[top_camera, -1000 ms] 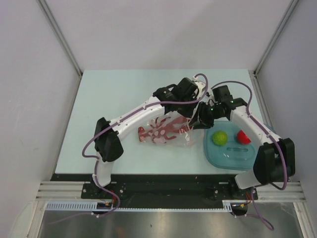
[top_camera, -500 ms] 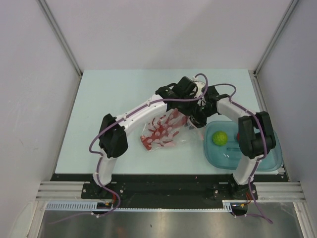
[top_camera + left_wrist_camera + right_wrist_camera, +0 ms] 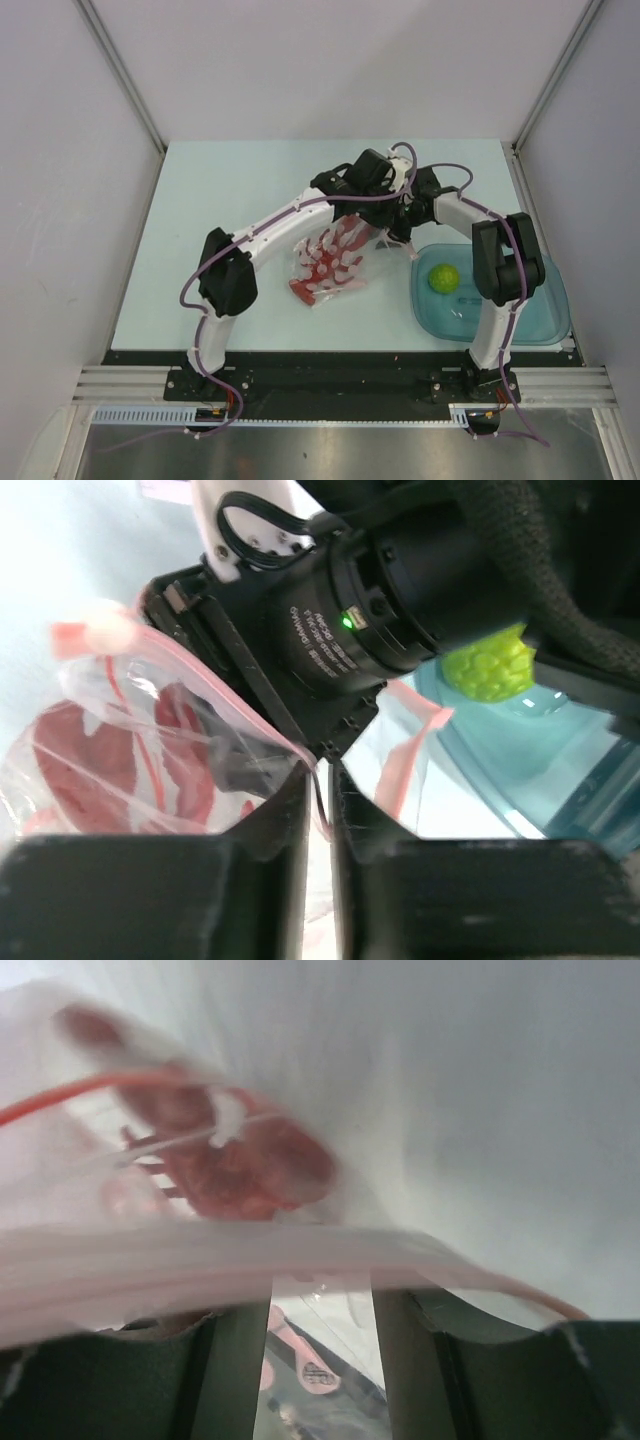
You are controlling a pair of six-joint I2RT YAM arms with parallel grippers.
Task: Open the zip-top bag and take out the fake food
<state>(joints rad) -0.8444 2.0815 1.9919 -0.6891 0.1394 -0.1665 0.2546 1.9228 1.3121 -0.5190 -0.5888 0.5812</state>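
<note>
The zip-top bag hangs tilted over the table with the red lobster inside. My left gripper is shut on the bag's pinkish zip edge, and the lobster shows through the plastic. My right gripper is at the bag's mouth, jaws apart. The zip strip lies across its fingertips, with the blurred lobster beyond. The lime-green fruit sits in the teal tray and shows in the left wrist view. The small red fruit is hidden.
The teal tray stands at the right front, partly under my right arm's elbow. Both grippers meet closely above the table's middle back. Grey walls close in the table on three sides.
My right gripper has moved down at the bag's mouth. The bag still hangs from my left gripper and has shifted a little.
</note>
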